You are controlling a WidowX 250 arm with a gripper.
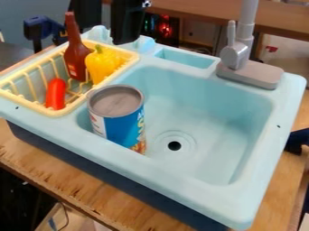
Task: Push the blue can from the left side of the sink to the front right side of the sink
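The black gripper (127,20) hangs at the top edge, behind the sink's back rim and close to the drying rack's far corner. A blue can with a grey lid (122,118) stands upright in the left part of the light blue sink (208,122). Beside the sink, the pale yellow rack (71,109) holds a brown bottle (76,56) leaning upright, a yellow pepper (101,64) to its right and a red oblong object (56,94) nearer the front.
A grey faucet (240,54) rises from the back right rim, next to a small rectangular recess (186,58). The round drain (174,145) lies right of the can. The basin stands on a wooden table (78,189), and a blue clamp (39,28) is at the upper left.
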